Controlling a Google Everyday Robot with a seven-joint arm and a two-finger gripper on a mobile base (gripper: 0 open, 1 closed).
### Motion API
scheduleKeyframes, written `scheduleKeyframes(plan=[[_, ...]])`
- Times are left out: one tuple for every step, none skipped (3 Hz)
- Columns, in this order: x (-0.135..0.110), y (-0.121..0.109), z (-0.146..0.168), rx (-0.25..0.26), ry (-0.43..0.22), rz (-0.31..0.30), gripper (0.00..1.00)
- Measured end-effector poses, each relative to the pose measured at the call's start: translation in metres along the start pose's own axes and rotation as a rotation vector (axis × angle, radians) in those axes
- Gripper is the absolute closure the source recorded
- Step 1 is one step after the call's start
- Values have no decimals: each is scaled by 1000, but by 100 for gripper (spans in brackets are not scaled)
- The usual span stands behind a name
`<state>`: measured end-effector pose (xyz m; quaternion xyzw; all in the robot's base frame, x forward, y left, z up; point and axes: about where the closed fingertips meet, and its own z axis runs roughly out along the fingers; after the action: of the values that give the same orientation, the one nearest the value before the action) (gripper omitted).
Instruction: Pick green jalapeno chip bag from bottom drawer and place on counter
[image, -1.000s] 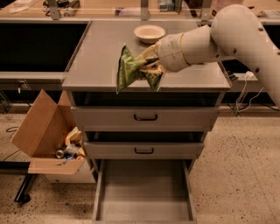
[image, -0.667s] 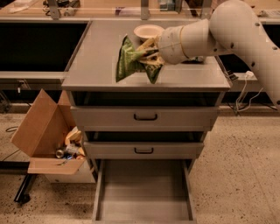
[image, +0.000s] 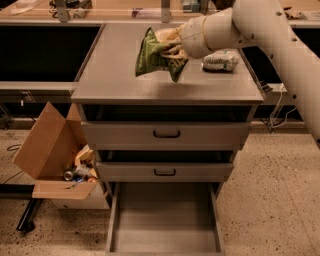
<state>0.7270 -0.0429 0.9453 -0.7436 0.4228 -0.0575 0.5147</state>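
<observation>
The green jalapeno chip bag (image: 150, 55) hangs just above the desk (image: 115, 75), out of the bottom drawer (image: 165, 225), with the gripper (image: 172, 49) over the desk, fingers clenched on it. You're placing: lower it, then release.

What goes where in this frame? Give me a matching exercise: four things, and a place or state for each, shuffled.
1. green jalapeno chip bag
2. bottom drawer
3. pale whitish bag
4. cardboard box

A. on the floor, at the picture's left of the cabinet
B. pulled open
C. clamped in the gripper above the counter
D. lying on the counter, toward the picture's right

Pairs: 1-C, 2-B, 3-D, 4-A.
</observation>
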Motion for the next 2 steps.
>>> scheduleKeyframes(plan=[[21, -7, 10, -6, 42, 53, 100], [41, -1, 24, -45, 68, 109, 73]])
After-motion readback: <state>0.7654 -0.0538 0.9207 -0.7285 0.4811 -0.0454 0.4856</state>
